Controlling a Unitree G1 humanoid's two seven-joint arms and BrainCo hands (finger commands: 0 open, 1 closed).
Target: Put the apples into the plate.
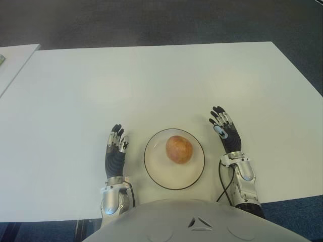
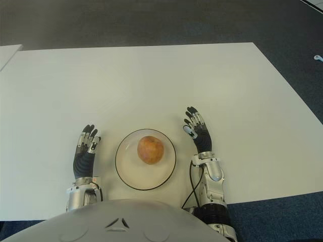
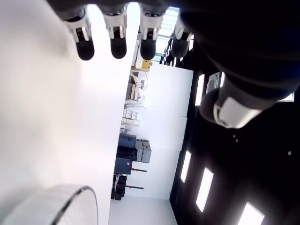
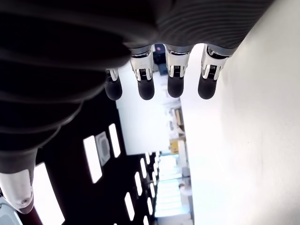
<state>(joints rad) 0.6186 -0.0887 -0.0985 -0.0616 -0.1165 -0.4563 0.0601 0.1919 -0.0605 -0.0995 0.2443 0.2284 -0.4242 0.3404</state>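
Note:
One yellow-red apple lies in the middle of a clear glass plate near the front edge of the white table. My left hand shows just left of the plate, fingers straight and spread, holding nothing. Just right of the plate is my right hand, also open with its fingers extended and empty. In the left wrist view the fingertips point out over the table and the plate's rim shows. The right wrist view shows straight fingertips with nothing between them.
A second white table's corner shows at the far left. Dark carpet lies beyond the table's far edge. My torso covers the table's front edge.

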